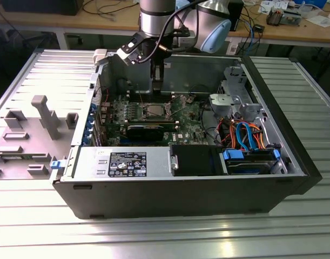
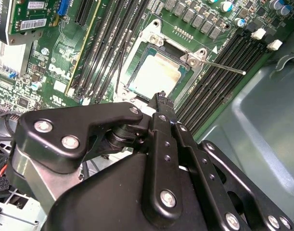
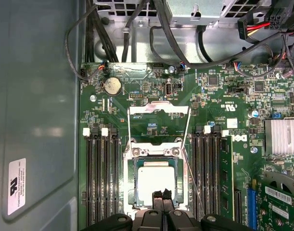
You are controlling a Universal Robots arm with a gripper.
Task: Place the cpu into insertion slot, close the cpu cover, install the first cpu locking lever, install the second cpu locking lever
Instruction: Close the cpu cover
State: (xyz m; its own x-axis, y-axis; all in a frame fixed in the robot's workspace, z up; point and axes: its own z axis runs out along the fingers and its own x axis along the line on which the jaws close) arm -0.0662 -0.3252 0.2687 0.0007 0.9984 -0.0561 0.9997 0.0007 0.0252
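Cpu (image 3: 156, 179) sits flat in insertion slot (image 3: 154, 152); cpu cover (image 3: 159, 109) looks raised, so chip exposed; gripper (image 3: 161, 194) fingers pressed together, tips over cpu edge, prob. as narrow pusher; contact unclear.

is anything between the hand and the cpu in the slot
Nothing visible. The hand hangs over the edge of the cpu, which lies in the insertion slot; no cable or lever crosses between them.
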